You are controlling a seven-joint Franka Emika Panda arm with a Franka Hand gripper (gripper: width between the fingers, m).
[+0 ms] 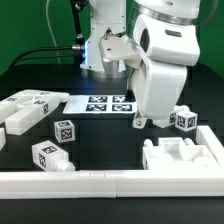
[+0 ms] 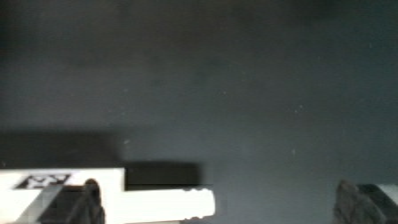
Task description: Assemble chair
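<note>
Logging gripper point(image 1: 137, 121): hovered over mid-desk point(image 1: 100, 145), jaws wide, gripped nothing. Found chair parts point(image 1: 25, 108) loose toward desk edges at exterior view's left and right, one block point(image 2: 107, 195) beside a finger point(image 2: 71, 205).

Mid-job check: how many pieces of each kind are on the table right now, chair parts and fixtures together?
Small tagged chair blocks: 4
Flat chair panels, overlapping at the exterior view's left: 2 (more may be hidden or cut off)
Notched chair piece: 1
Marker board: 1
Border rail: 1
Total: 9
</note>
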